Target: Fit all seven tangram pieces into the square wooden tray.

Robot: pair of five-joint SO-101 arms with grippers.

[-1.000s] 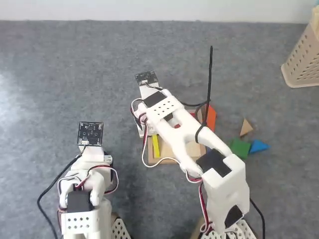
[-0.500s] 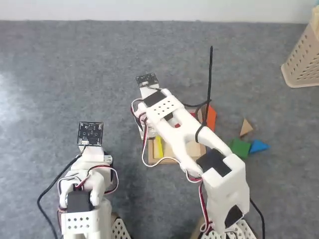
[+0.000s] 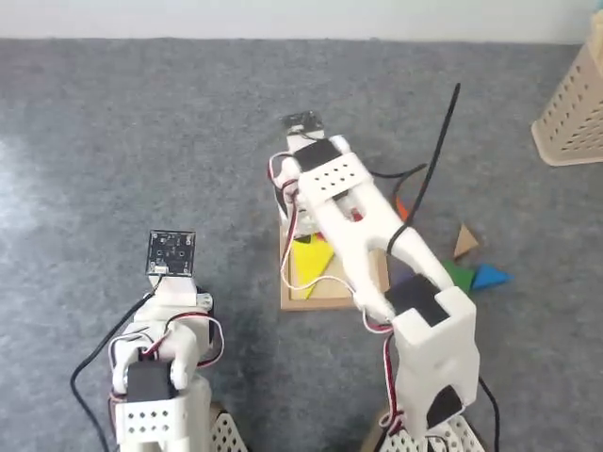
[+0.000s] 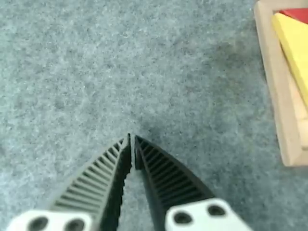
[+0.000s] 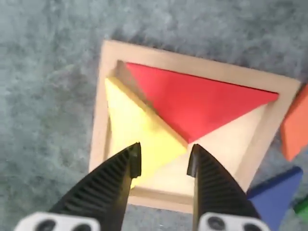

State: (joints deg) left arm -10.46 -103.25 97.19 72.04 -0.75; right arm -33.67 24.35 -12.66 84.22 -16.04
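— What colour is the tray (image 5: 98, 139)?
— Pale wood. The yellow triangle (image 5: 130, 120) and red triangle (image 5: 192, 103) are plain.
— The others?
— An orange piece (image 5: 296, 127), a blue piece (image 3: 490, 276), a green piece (image 3: 459, 276), a tan triangle (image 3: 464, 241). The surface (image 3: 141, 122) is mottled grey.
— The claws?
— The left claw (image 4: 133, 140) and right claw (image 5: 164, 154) are black and ribbed.

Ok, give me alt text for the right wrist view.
Open jaws hang over a wooden tray holding a red triangle and a yellow triangle; an orange piece and a blue piece lie outside it.
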